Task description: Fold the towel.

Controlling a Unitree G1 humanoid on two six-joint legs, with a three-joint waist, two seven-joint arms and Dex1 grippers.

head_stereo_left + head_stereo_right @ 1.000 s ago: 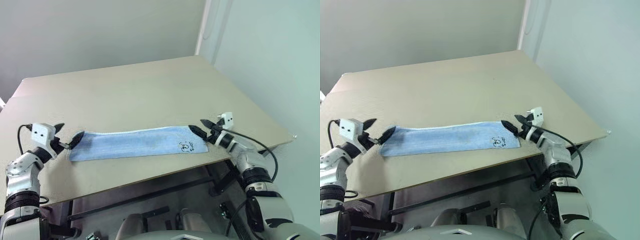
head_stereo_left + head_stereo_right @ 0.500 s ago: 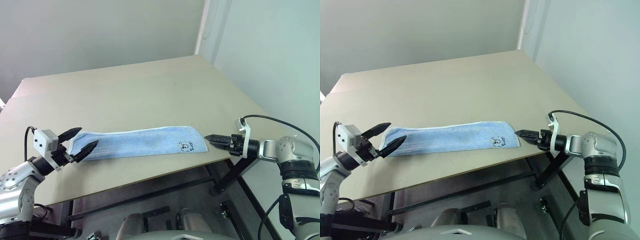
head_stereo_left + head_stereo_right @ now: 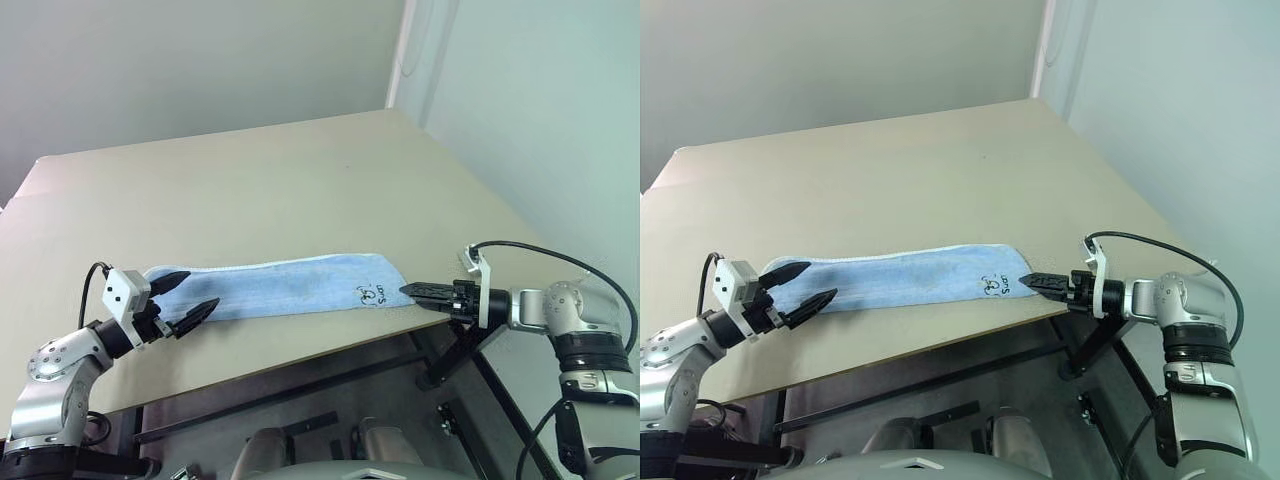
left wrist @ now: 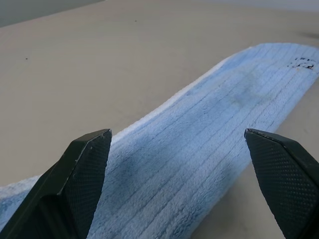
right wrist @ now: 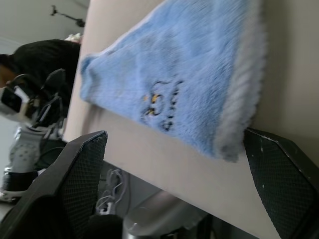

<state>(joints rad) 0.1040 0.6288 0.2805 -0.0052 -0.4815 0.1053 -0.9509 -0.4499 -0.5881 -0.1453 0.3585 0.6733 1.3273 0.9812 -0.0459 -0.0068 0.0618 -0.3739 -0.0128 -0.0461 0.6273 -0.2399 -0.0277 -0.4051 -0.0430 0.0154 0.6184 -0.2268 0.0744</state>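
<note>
The light blue towel (image 3: 280,287) lies folded into a long narrow strip along the table's near edge, with its dark embroidered mark (image 3: 372,294) at the right end. My left gripper (image 3: 187,293) is open over the strip's left end; one finger rests above the cloth and the other by its near edge. In the left wrist view the towel (image 4: 199,164) runs ahead between the fingers (image 4: 75,184). My right gripper (image 3: 420,290) is open, turned on its side, level with the tabletop just off the right end. The mark (image 5: 159,107) lies straight ahead of it.
The beige tabletop (image 3: 260,190) stretches far behind the towel. Its front edge (image 3: 300,345) runs just below the strip, and the right corner (image 3: 585,270) lies beyond my right arm. A pale wall rises at the right. Table legs and floor show under the edge.
My left gripper swung rightward from beside the towel's left end to over it. My right gripper drew back from the right end, moved toward the table edge and rolled onto its side.
</note>
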